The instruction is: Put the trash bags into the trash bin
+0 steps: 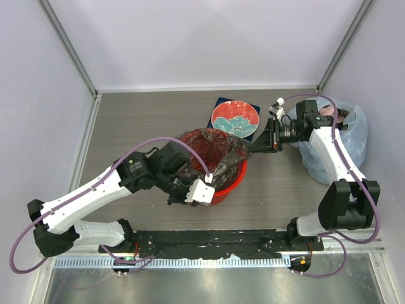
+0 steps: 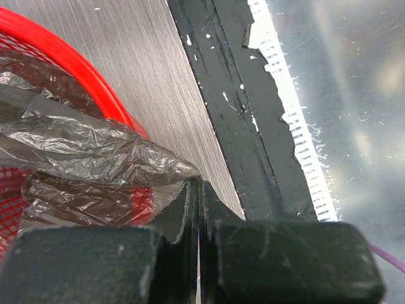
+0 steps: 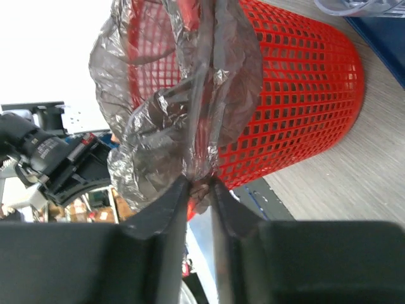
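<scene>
1. In the middle of the grey table (image 1: 126, 120), the red mesh trash bin (image 1: 236, 182) stands with its mouth facing up.
2. The dark translucent trash bag (image 1: 218, 149) is draped across that mouth, stretched between the two grippers and sagging partly inside.
3. The left gripper (image 2: 198, 190), at the bin's near-left rim, has its fingers pressed together on a crumpled edge of the bag.
4. The right gripper (image 3: 199, 185), at the bin's far-right side, pinches another fold, which hangs outside the mesh wall there.
5. Just behind the bin lies a dark blue square (image 1: 218, 104) bearing a round red disc (image 1: 235, 118).
6. A pale blue plastic bag (image 1: 354, 133) sits by the right wall.
</scene>
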Controlling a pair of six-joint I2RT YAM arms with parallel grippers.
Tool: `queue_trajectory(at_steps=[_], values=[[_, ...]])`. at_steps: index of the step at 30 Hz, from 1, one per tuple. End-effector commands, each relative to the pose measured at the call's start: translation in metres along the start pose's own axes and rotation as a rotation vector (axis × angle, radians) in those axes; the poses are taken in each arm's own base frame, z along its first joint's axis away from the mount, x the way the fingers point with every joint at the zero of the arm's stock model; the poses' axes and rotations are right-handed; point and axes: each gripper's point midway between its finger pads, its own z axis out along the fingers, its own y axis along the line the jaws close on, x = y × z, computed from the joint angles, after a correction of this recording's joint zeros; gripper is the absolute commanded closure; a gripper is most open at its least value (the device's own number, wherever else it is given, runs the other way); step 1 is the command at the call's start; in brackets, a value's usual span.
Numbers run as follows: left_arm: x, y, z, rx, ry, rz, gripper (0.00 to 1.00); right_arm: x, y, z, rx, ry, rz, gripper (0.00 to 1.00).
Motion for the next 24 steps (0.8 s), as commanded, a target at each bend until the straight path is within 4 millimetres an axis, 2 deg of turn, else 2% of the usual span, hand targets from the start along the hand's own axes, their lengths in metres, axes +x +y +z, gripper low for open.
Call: queue_trajectory(at_steps=[1,2,4,6,10,13,14,24], values=[[-0.015,0.003,-0.004,-0.017,-0.043,0.011,1.00,-0.005,0.028,-0.008,-0.041,-0.044,-0.105,0.94],[-0.014,0.001,-0.004,-0.011,-0.043,-0.001,1.00,-0.003,0.030,-0.010,-0.041,-0.041,-0.112,0.99],[-0.014,-0.006,-0.006,0.000,-0.053,0.010,1.00,0.004,0.032,-0.013,-0.032,-0.029,-0.142,0.99],[-0.009,-0.012,0.001,0.006,-0.038,0.020,1.00,0.011,0.030,-0.014,-0.018,-0.019,-0.149,0.99],[-0.001,-0.006,0.014,-0.027,-0.030,0.017,1.00,0.030,0.014,-0.016,0.049,0.042,-0.151,0.99],[0.011,0.000,0.023,-0.047,-0.004,0.027,1.00,0.038,0.005,-0.021,0.086,0.089,-0.138,0.99],[0.019,0.002,0.027,-0.056,0.017,0.023,1.00,0.038,-0.003,-0.021,0.108,0.112,-0.159,0.99],[0.054,0.034,0.050,-0.221,0.093,-0.021,1.00,0.022,-0.034,-0.012,0.176,0.110,-0.098,0.99]])
